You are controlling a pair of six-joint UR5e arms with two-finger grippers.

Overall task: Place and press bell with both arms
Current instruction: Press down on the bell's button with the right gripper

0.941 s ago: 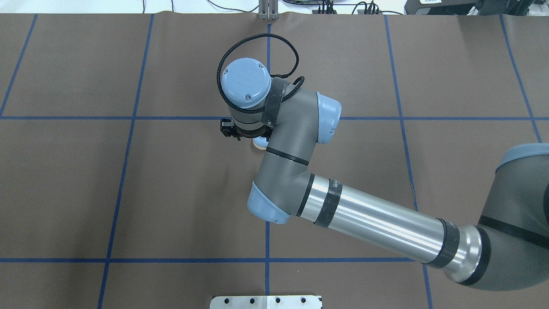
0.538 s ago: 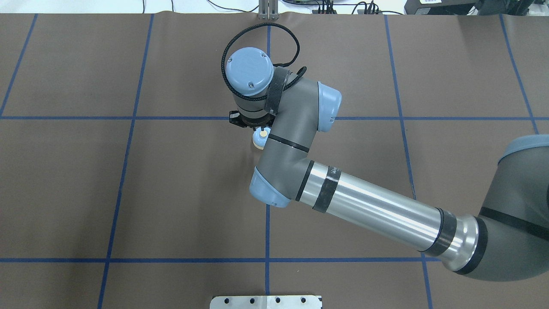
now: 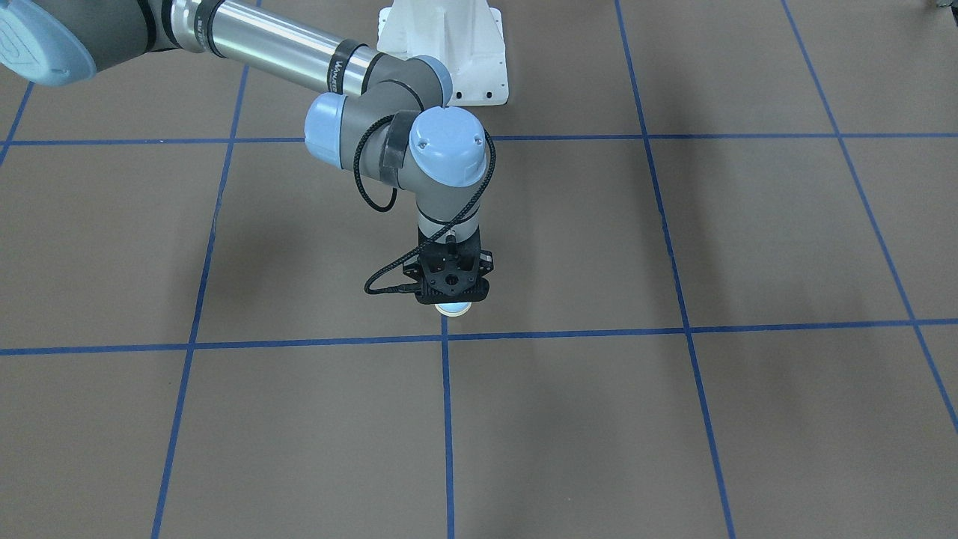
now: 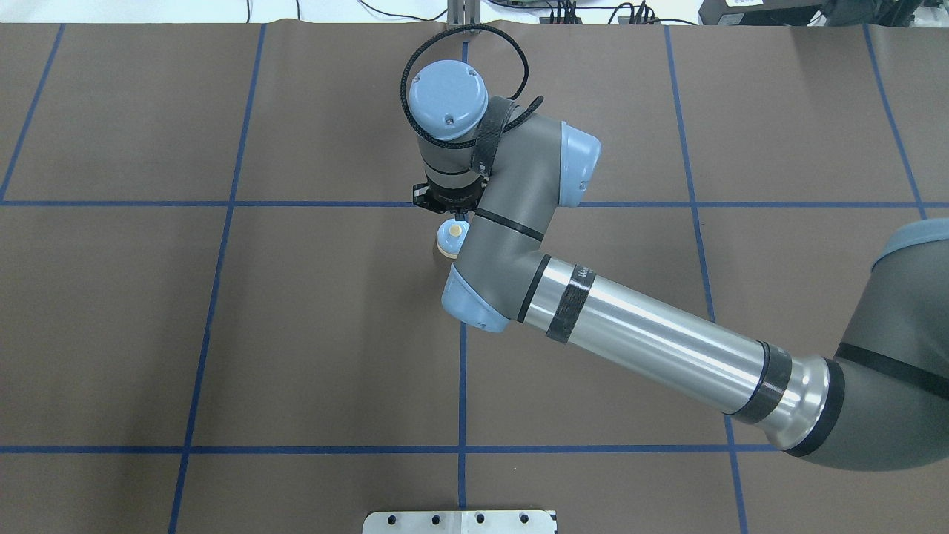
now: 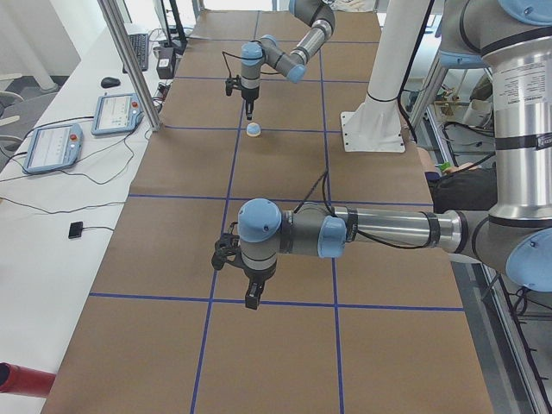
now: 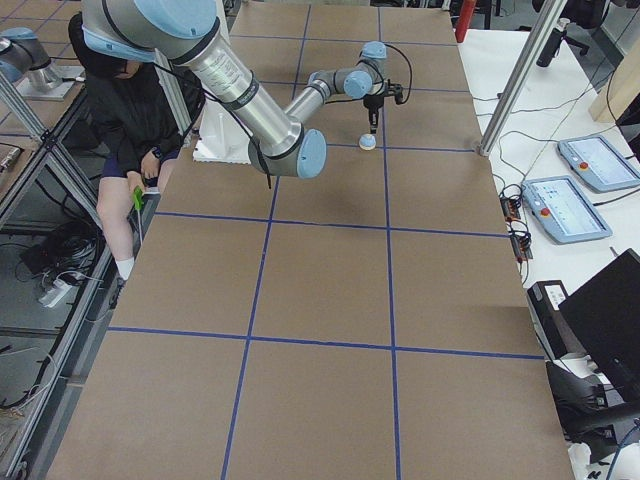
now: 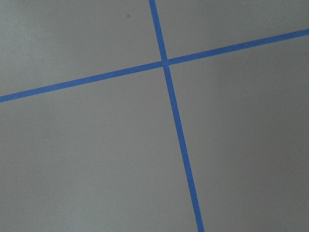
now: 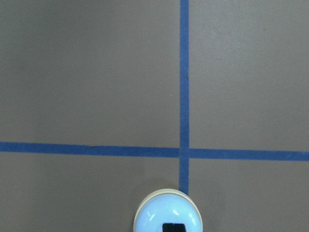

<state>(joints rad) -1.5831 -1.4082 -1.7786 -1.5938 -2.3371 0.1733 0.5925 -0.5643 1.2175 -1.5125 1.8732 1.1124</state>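
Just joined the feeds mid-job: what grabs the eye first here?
The right arm stretches across the brown table. Its end effector hangs just above the small blue bell, which stands close to a blue tape crossing. In the left-end view the left arm hangs well above the table, well away from the bell.

In the front-facing view the right claw (image 3: 452, 298) covers nearly all of the bell (image 3: 453, 308); only its lower rim shows. From overhead the grey wrist (image 4: 511, 194) hides the bell's right edge and the claw's fingers, so I cannot tell if they stand apart. In the right wrist view the bottom edge cuts the bell. The left claw (image 5: 252, 299) is too small to judge.
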